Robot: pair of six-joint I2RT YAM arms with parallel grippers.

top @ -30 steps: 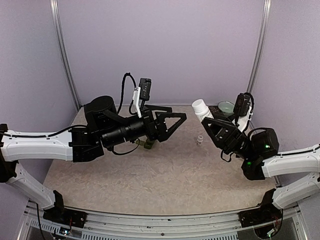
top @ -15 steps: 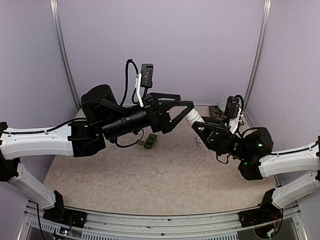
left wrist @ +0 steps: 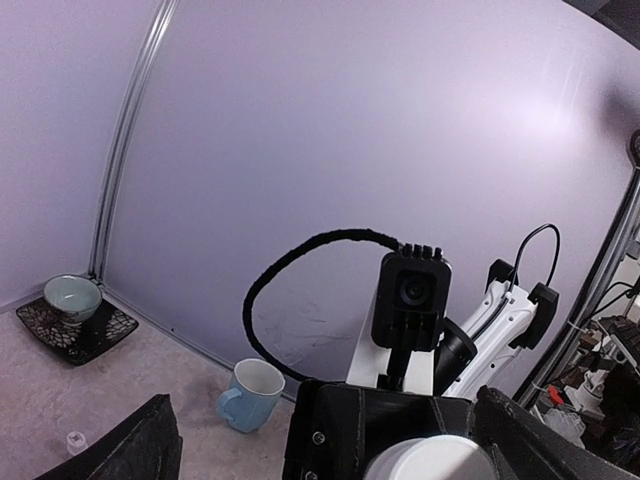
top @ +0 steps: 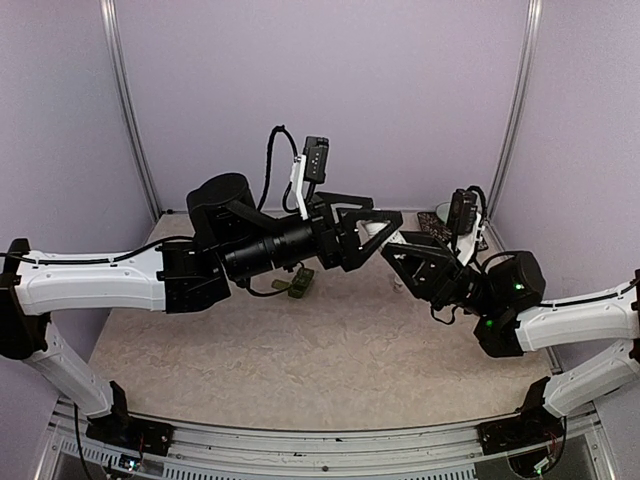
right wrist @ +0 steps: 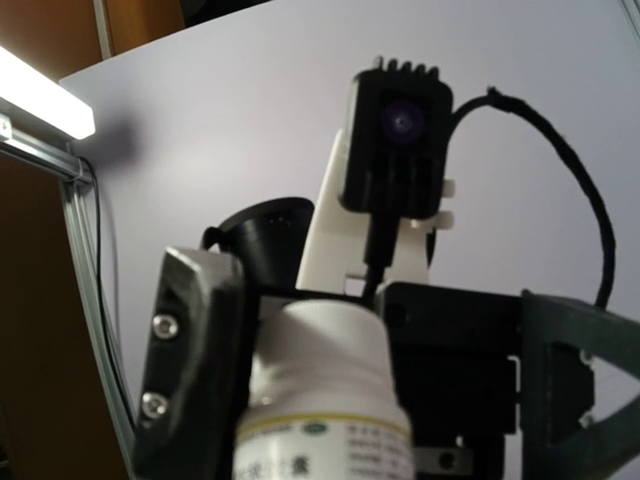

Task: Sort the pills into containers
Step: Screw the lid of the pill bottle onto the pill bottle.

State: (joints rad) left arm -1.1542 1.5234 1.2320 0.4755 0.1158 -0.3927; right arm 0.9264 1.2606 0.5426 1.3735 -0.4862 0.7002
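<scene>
My right gripper is shut on a white pill bottle with a printed label and holds it above the table, its cap toward the left arm. My left gripper is wide open, one finger on each side of the white cap without touching it. Its dark fingers show at the bottom corners of the left wrist view. The containers, a small dark green strip, lie on the table under the left arm. No pills show in any view.
A pale blue mug stands by the right wall. A green bowl sits on a dark saucer in the back right corner. A tiny clear vial stands on the mottled tabletop.
The left gripper rose and moved right, away from the green strip. The right gripper swung the bottle left to meet it, so the cap now lies between the open left jaws.
</scene>
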